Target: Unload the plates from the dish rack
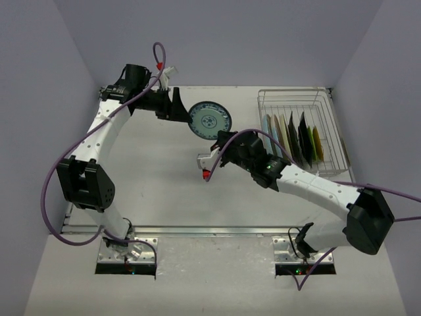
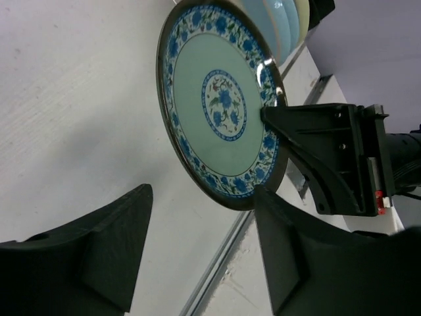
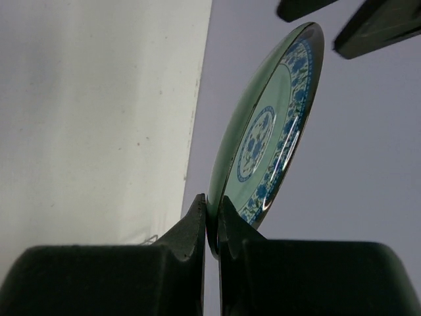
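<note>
Right wrist view: right gripper (image 3: 212,210) is pinching the blue-floral plate (image 3: 270,145) by its rim | it's hanging over the table (image 1: 151,191), well apart from the dish rack (image 1: 299,95) | left gripper (image 2: 204,197) is closing its open jaws on the plate's rim, nothing held | guessing stiff, slick, chippable glazed ceramic, so grab deep on the rim

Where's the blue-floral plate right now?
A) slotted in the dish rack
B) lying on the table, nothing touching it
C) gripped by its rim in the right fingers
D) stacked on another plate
C: the right fingers are pinched on the rim of the blue-floral plate, well outside the dish rack.
</note>
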Robot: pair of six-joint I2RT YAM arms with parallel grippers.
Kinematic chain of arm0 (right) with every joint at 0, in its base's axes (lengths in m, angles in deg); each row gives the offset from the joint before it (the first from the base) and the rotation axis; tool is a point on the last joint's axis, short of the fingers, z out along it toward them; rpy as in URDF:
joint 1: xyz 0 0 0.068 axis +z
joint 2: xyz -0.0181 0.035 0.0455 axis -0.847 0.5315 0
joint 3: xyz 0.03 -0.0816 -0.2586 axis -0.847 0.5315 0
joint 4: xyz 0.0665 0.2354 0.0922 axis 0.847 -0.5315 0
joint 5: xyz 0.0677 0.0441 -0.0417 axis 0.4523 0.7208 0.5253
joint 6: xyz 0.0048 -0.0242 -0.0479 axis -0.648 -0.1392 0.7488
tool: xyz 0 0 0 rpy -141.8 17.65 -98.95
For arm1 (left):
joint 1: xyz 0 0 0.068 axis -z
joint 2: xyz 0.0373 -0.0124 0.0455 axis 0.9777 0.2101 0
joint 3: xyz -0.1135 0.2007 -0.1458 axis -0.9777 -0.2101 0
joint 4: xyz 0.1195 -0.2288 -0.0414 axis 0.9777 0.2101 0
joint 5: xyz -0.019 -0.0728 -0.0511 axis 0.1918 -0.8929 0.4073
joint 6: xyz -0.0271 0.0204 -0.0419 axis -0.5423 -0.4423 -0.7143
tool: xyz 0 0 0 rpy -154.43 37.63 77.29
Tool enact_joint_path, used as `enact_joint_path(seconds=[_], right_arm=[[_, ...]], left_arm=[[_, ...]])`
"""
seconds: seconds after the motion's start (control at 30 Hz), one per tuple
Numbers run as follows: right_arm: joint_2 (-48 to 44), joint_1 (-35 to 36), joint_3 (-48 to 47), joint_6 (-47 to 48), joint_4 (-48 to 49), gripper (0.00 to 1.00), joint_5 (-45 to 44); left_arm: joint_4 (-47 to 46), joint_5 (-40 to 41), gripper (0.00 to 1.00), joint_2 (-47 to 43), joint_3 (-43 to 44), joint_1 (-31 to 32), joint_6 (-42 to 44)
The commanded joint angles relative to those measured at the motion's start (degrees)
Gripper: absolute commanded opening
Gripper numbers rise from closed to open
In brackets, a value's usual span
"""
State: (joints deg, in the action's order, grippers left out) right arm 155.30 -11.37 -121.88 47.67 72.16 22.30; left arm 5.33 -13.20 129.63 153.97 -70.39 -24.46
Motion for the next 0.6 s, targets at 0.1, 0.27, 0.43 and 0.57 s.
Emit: enact_joint_path(seconds=[0.1,0.27,0.43,0.57], right_arm=[[0.7,3.0,2.4,5.7,19.0,0.0,-5.1],[0.1,3.9,6.3,8.6,24.2,0.0,-5.1],[-0.7,4.8,9.0,10.3,27.5,0.0,-4.7],[-1.3,5.6,10.3,10.9,28.2,0.0,-4.9]], left_arm=[[4.2,-4.6,0.39,2.1,-2.1,0.2,4.7],[2.4,-6.5,0.24,2.0,-4.3,0.2,3.5],[-1.8,-8.7,0.14,1.5,-7.2,0.2,0.3],[-6.6,-6.9,0.0,0.9,-9.6,-0.2,-3.6]])
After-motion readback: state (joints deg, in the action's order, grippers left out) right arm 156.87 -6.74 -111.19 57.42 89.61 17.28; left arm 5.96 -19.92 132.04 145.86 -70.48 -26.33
